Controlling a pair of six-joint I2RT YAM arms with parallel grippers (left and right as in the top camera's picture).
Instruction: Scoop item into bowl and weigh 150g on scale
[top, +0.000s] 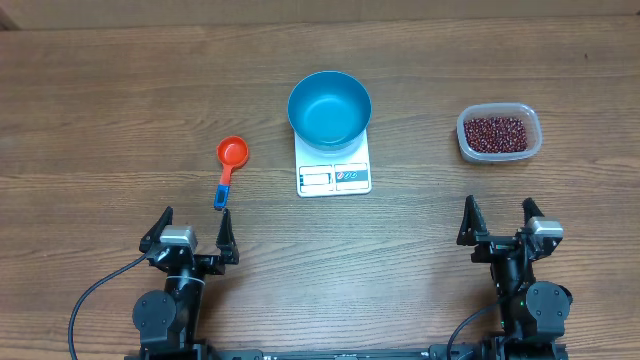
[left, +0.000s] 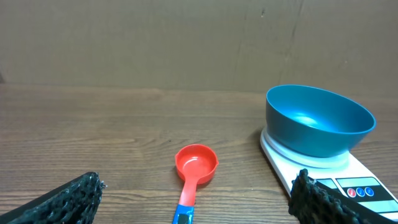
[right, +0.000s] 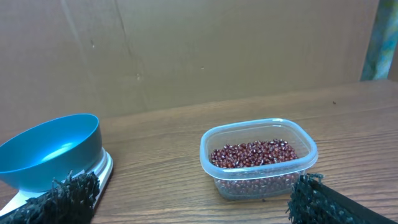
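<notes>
On the bench (top: 100, 100), the blue bowl (top: 329, 108) sits on the white scale (top: 334, 177) at the centre. Well off to the right, the beans (top: 494, 132) lie in a clear tub (top: 463, 146). An orange scoop (top: 229, 165) lies left of the scale. Near the front edge, the left gripper (top: 196, 213) and the right gripper (top: 498, 202) both stand wide open, touching nothing.
</notes>
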